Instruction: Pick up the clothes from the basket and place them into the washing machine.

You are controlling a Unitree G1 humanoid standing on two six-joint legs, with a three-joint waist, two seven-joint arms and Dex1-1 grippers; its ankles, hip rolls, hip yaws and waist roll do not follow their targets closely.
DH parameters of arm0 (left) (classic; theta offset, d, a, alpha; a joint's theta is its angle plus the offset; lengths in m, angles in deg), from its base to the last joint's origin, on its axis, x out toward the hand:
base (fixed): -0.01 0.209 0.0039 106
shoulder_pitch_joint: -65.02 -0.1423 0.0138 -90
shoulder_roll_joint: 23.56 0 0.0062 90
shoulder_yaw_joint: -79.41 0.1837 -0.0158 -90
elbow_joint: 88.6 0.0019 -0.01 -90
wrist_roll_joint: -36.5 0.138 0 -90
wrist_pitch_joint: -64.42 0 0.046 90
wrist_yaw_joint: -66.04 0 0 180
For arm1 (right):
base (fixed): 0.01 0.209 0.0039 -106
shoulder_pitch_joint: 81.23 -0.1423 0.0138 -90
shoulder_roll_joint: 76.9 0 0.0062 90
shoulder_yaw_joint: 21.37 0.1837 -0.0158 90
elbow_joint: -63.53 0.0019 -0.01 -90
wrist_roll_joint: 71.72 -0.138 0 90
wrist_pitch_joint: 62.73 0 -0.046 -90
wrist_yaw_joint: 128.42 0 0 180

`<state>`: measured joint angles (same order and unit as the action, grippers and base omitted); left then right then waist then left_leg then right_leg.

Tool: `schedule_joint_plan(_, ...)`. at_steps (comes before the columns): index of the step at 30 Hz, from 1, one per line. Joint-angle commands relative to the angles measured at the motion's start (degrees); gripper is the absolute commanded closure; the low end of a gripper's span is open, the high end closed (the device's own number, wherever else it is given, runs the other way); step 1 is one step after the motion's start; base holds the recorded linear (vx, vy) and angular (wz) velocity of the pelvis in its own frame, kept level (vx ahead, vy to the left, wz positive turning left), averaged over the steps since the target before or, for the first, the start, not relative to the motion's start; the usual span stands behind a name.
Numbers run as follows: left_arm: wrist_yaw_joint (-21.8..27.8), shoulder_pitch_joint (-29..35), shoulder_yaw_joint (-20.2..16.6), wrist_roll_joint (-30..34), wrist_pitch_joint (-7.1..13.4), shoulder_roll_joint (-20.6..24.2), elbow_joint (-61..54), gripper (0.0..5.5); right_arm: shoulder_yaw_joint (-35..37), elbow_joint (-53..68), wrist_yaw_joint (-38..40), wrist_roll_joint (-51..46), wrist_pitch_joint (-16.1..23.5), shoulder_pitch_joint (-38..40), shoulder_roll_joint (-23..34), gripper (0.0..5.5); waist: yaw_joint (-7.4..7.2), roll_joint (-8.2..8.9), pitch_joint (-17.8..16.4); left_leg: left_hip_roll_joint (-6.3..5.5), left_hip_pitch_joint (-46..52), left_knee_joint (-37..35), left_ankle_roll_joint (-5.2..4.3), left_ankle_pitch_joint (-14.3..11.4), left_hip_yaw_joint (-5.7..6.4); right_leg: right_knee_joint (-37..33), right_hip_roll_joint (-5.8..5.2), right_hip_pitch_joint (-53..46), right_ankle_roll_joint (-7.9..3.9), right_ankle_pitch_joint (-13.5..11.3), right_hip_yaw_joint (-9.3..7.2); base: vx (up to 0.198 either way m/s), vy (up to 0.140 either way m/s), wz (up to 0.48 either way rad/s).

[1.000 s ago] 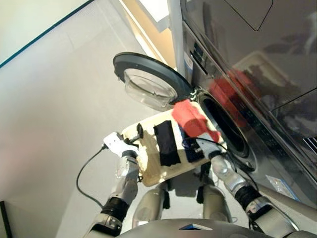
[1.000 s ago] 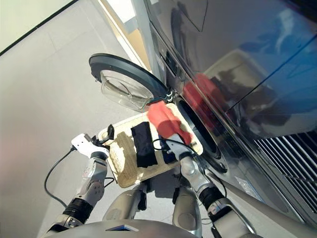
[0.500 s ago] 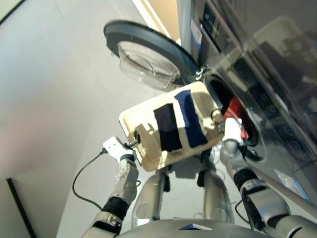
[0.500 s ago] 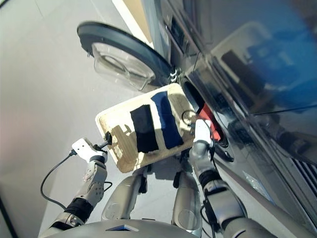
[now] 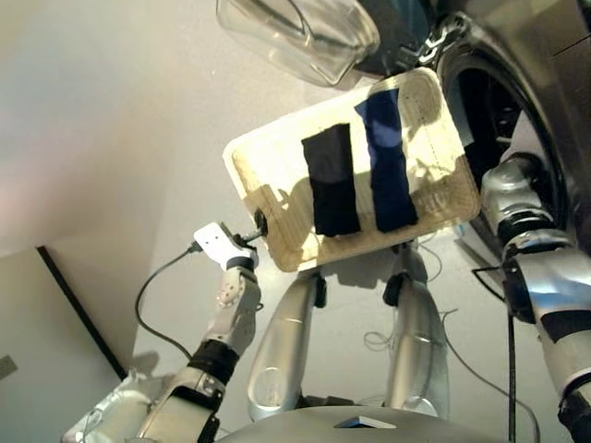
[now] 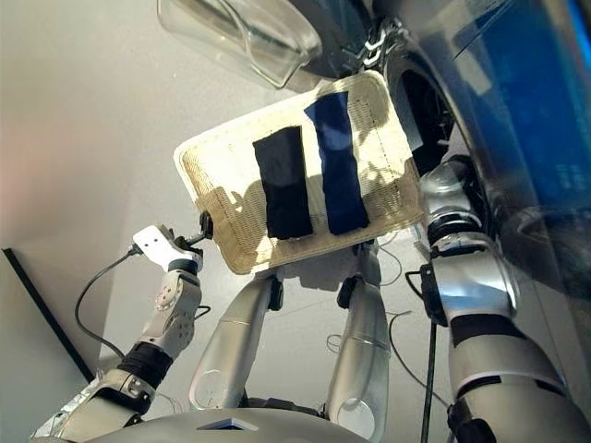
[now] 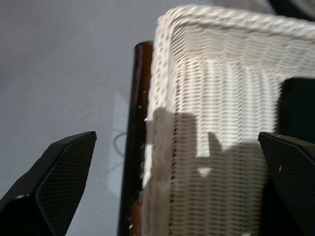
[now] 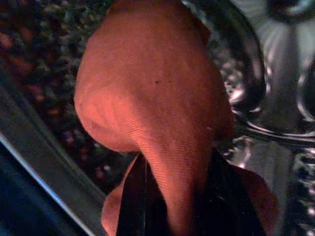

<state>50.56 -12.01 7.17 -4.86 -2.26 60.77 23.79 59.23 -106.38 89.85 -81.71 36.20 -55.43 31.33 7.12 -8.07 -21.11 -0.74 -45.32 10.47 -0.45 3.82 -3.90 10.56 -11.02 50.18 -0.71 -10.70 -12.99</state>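
One washing machine [image 5: 517, 55] is filling the right side, door swung open, and the right arm is reaching into its porthole. One basket [image 5: 277, 175] is sitting in front of it with two strips lying side by side inside, a black strip [image 5: 332, 180] and a navy strip [image 5: 386, 161]. The right gripper [image 8: 172, 196] is clamping the one coral-red strip [image 8: 147, 88] inside the drum. The left gripper [image 7: 162, 187] is hanging wide open at the basket's rim

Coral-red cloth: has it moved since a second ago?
Yes. It went from above the basket into the washing machine porthole; the right gripper holds the coral-red cloth inside the drum.
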Motion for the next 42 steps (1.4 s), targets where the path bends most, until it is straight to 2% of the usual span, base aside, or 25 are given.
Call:
schedule_joint_plan(1, -0.32, -2.23, -0.39, 2.27, 2.13, 3.86, -4.18, 0.00, -6.34, 1.45, 3.42, -0.11, 0.92, -4.97, 8.55, 5.50, 0.84, -0.19, 2.67, -2.51, -3.47, 2.28, 0.95, -2.37, 2.84, 7.93, 2.32, 1.30, -4.20, 7.64, 0.04, 0.000, 0.000, 0.000)
schedule_joint_plan(2, -0.25, -2.22, -0.33, 2.09, 2.19, 3.85, -4.11, 0.00, -6.75, 1.38, 3.32, -0.10, 0.85, -5.33, 8.65, 5.50, 0.83, -0.11, 2.78, -2.54, -3.24, 2.07, 0.91, -2.35, 2.72, 7.77, 2.40, 1.16, -4.18, 7.63, 0.07, 0.000, 0.000, 0.000)
schedule_joint_plan(3, -0.09, -2.07, -0.10, 1.95, 2.17, 3.80, -3.95, 0.00, -6.94, 1.54, 2.95, -0.32, 0.95, -5.74, 8.80, 4.81, 0.79, 0.03, 2.98, -2.52, -2.95, 1.80, 0.82, -2.30, 2.61, 7.60, 2.43, 1.05, -4.22, 7.53, 0.16, 0.000, 0.000, 0.000)
schedule_joint_plan(4, -0.14, -1.83, -0.19, 1.74, 2.28, 3.85, -3.58, 0.00, -7.27, 1.51, 2.43, -0.59, 0.91, -5.92, 8.64, 0.00, 0.73, 0.23, 3.14, -2.53, -2.47, 1.40, 0.76, -2.23, 2.59, 7.30, 2.58, 0.77, -4.19, 7.49, 0.21, 0.000, 0.000, 0.000)
schedule_joint_plan(10, 0.88, -0.60, -1.12, 0.71, 2.06, 3.19, -0.55, 0.00, -8.28, 2.74, -7.38, -6.28, 2.87, -3.91, 4.33, 0.00, -0.16, 1.65, 4.05, -2.31, 0.54, -1.12, 0.24, -1.71, 2.43, 4.08, 3.27, -2.13, -4.18, 6.72, 0.15, 0.000, 0.000, 0.000)
schedule_joint_plan(17, 3.73, 0.43, -1.87, 2.90, 0.60, 3.27, 3.92, 0.00, -8.80, 11.81, -16.56, -10.06, 6.39, 7.50, -4.62, 0.00, -1.33, 2.96, 4.55, -2.10, 5.11, -4.54, -0.59, -0.21, 2.30, -0.65, 4.18, -7.42, -4.59, 5.24, -0.25, 0.000, 0.000, 0.000)
schedule_joint_plan(23, 5.61, 2.86, -0.73, 5.41, -0.39, 3.05, 8.38, 0.00, -11.94, 18.46, -21.25, -6.79, 6.87, 16.58, -9.20, 0.00, -2.16, 4.16, 4.86, -2.13, 9.24, -6.73, -0.93, 0.73, 2.21, -3.61, 4.44, -12.19, -4.96, 4.05, -0.99, 0.000, 0.000, 0.000)
schedule_joint_plan(26, 5.71, 4.88, 0.59, 7.85, -1.06, 2.94, 10.91, 0.00, -13.76, 22.43, -23.87, -6.42, 7.37, 21.81, -11.50, 0.00, -2.89, 4.28, 4.73, -2.28, 11.23, -7.92, -1.10, 1.30, 2.40, -4.88, 4.70, -14.35, -5.02, 3.66, -0.71, 0.000, 0.000, 0.000)
schedule_joint_plan(30, 5.66, 8.03, 2.32, 10.68, -1.74, 2.51, 15.34, 0.00, -17.64, 25.22, -24.94, -2.02, 6.78, 23.90, -13.08, 0.00, -3.41, 4.48, 4.62, -2.28, 12.35, -8.54, -0.98, 1.51, 2.04, -5.67, 4.81, -15.35, -5.15, 3.13, -0.52, 0.000, 0.000, 0.000)
schedule_joint_plan(31, 5.29, 10.24, 3.24, 12.07, -2.28, 1.93, 17.85, 0.00, -20.11, 28.32, -25.23, 1.22, 6.66, 25.29, -13.59, 0.00, -3.96, 4.49, 4.40, -2.27, 12.31, -8.32, -0.90, 1.51, 1.89, -5.85, 4.91, -15.35, -5.10, 2.90, 0.13, 0.000, 0.000, 0.000)
schedule_joint_plan(35, 5.07, 13.84, 4.06, 12.47, -2.90, 0.29, 22.55, 0.00, -22.63, 32.82, -25.39, 4.49, 6.66, 26.80, -14.69, 0.00, -4.85, 4.71, 4.01, -2.26, 11.89, -7.90, -0.63, 1.44, 1.58, -5.77, 5.14, -14.72, -5.07, 2.70, 0.85, 0.000, 0.000, 0.000)
schedule_joint_plan(38, 4.07, 18.42, 4.60, 12.71, -3.62, -1.41, 27.36, 0.00, -25.48, 39.18, -24.70, 8.82, 6.53, 27.94, -15.84, 0.00, -6.24, 5.42, 2.96, -1.92, 10.35, -7.07, -0.42, 1.23, 0.80, -5.61, 5.61, -13.13, -5.01, 2.59, 1.76, 0.000, 0.000, 0.000)
schedule_joint_plan(39, 4.08, 18.44, 4.59, 12.71, -3.61, -1.42, 27.39, 0.00, -25.48, 39.21, -24.69, 8.84, 6.51, 27.95, -15.83, 0.00, -6.23, 5.42, 2.97, -1.92, 10.32, -7.05, -0.42, 1.22, 0.80, -5.59, 5.61, -13.10, -5.01, 2.60, 1.77, 0.000, 0.000, 0.000)
schedule_joint_plan(42, 1.69, 23.21, 4.23, 15.05, -4.23, -1.37, 30.78, 0.00, -25.85, 46.58, -23.08, 11.50, 7.40, 29.09, -15.76, 0.00, -8.38, 6.38, 1.47, -1.54, 6.64, -4.20, -0.27, 0.25, 0.37, -4.43, 6.23, -9.97, -4.68, 2.61, 3.03, 0.000, 0.000, 0.000)
